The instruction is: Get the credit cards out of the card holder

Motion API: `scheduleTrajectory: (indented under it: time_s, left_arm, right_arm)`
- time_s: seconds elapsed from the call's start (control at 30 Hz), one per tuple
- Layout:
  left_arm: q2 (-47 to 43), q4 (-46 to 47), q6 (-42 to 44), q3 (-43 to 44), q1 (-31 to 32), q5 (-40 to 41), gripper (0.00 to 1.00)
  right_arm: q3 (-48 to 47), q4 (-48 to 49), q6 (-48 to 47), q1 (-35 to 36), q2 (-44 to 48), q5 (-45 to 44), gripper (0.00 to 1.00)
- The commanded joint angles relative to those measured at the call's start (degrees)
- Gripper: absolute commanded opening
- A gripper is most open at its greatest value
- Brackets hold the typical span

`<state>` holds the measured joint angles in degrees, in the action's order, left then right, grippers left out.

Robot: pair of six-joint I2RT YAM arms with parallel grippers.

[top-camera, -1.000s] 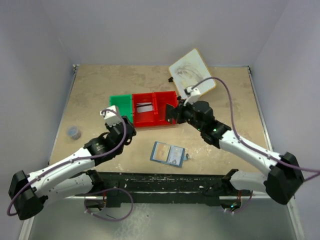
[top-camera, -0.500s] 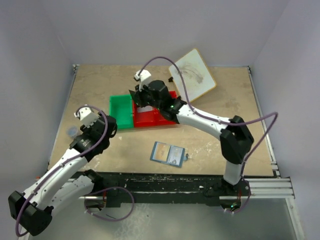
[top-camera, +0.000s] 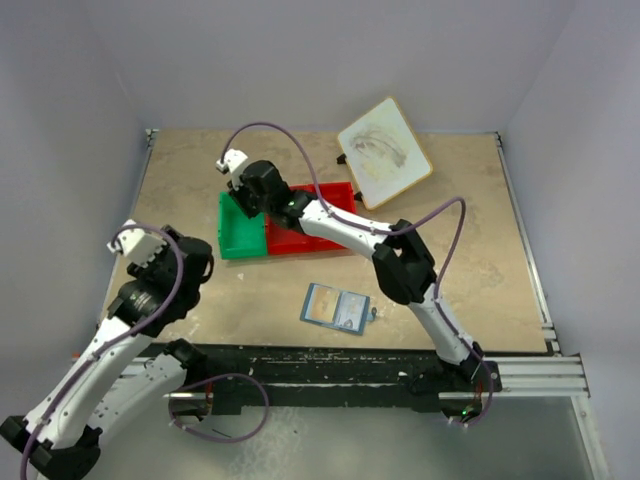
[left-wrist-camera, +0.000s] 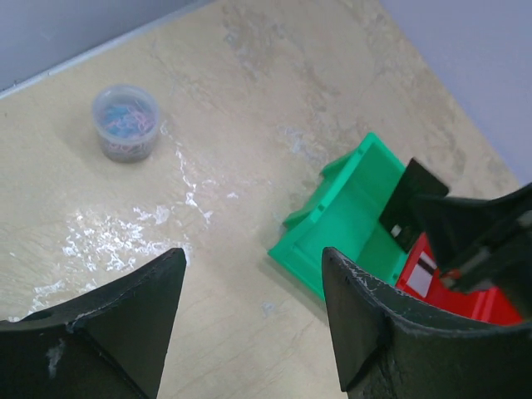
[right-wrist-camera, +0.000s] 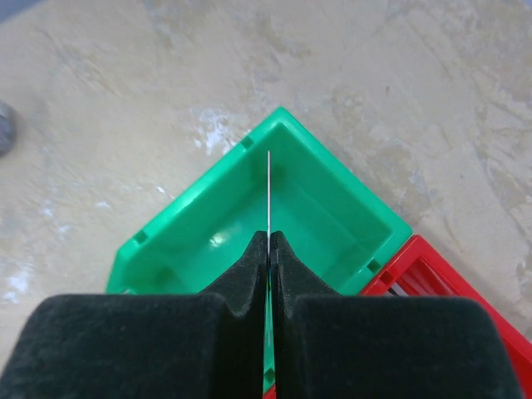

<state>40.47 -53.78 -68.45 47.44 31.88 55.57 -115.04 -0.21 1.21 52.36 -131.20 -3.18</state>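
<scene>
Right pincer (right-wrist-camera: 268,249): jaws pressed together, clamped on a dark card (left-wrist-camera: 411,194).
- In the right wrist view the card shows edge-on, as a thin pale line rising from between the pads.
- In the left wrist view it shows as a flat dark rectangle sticking out from the pincer's black body, right of centre.
- The card hangs upright over the open green bin (right-wrist-camera: 199,195). I cannot tell whether its far edge touches the bin floor.

Right arm, top view: stretched from the lower right across the frame to the upper left of centre. It passes over the red bin (top-camera: 300,242).

Bins: the green one sits at the left and the red one at the right, side by side and touching, at mid-frame on the tan surface (top-camera: 470,230).
- In the left wrist view a grey-white card (left-wrist-camera: 422,274) with a dark stripe lies inside the red bin, at the lower right.

Left pincer (left-wrist-camera: 253,266): jaws apart, with nothing between them and only bare surface beneath.
- In the top view it sits at the left edge of the frame, apart from the green bin.

Card holder (top-camera: 336,307): lies open and flat on the surface at lower centre of the top view, pale blue inside facing up. It is well apart from both bins and neither pincer touches it. Whether any card is in it is too small to tell.

Other things:
- A white board (top-camera: 385,152) with a wooden rim lies tilted at the upper right.
- A small clear cup (left-wrist-camera: 125,122) of coloured bits stands at the upper left of the left wrist view.
</scene>
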Motion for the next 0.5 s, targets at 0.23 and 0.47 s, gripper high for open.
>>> scheduleTrajectory:
  time_s: [0.23, 0.47]
  left_arm:
    - [-6.68, -3.05, 2.45, 4.45, -0.33, 4.27, 0.65]
    - [-9.81, -0.95, 7.1, 4.84, -0.33, 4.31, 0.66]
  right_arm:
    - [-13.38, -8.9, -9.4, 0.37, -8.43, -5.36, 0.0]
    - [-16.19, -9.5, -16.77, 1.69, -12.61, -10.82, 0.0]
